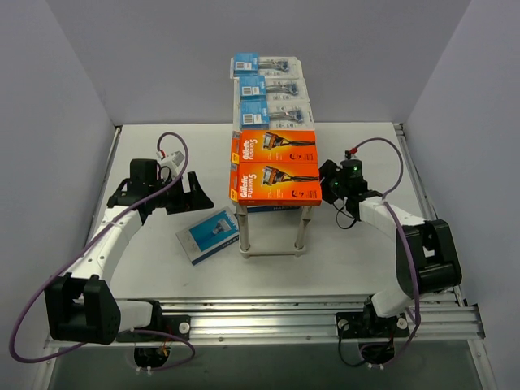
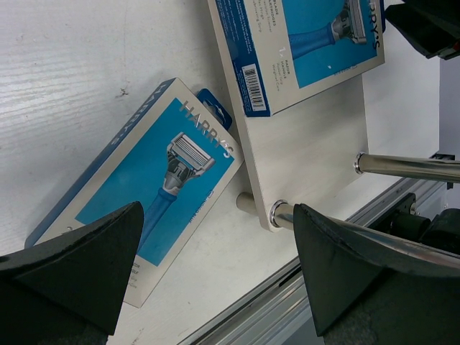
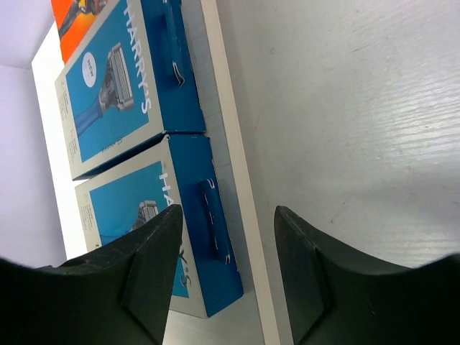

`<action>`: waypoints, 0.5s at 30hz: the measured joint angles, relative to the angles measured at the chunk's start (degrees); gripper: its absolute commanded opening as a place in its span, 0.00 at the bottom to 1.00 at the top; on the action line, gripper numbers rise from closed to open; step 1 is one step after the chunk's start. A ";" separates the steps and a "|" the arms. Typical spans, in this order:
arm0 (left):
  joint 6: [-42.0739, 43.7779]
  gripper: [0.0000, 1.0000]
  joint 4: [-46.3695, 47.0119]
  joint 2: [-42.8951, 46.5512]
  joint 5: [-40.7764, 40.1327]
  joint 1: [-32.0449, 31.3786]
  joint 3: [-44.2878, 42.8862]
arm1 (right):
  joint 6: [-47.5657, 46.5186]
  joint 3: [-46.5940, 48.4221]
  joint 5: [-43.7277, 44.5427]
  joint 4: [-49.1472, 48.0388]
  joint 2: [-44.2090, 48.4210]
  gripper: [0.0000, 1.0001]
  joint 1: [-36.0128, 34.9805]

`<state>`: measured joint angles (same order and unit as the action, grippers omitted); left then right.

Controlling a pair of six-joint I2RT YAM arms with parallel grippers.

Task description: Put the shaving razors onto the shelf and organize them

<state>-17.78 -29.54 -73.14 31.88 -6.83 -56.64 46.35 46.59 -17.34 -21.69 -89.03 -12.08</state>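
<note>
Left gripper (image 2: 219,212) hung spread wide over Harry's razor box (image 2: 144,194) on table (image 2: 72,72) | right gripper (image 3: 228,210) stood parted, empty, beside lower-tier edge of shelf (image 3: 230,144)

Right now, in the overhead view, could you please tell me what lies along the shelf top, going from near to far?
Nearest orange box → second orange box → first clear pack → middle clear pack → farthest clear pack.
</note>
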 measured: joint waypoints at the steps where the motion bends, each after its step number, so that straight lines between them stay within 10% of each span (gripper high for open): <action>1: 0.02 0.94 0.00 0.00 -0.07 0.00 0.00 | -0.07 0.09 -0.02 0.35 0.33 0.50 0.31; 15: 0.31 0.94 -1.64 -3.10 -3.43 0.22 -0.90 | -2.86 2.93 -2.69 8.28 6.95 0.54 6.21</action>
<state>-17.47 -31.18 -76.25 28.45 -6.61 -57.54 43.48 49.52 -20.03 -13.41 -82.08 -5.87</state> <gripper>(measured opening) 0.940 0.537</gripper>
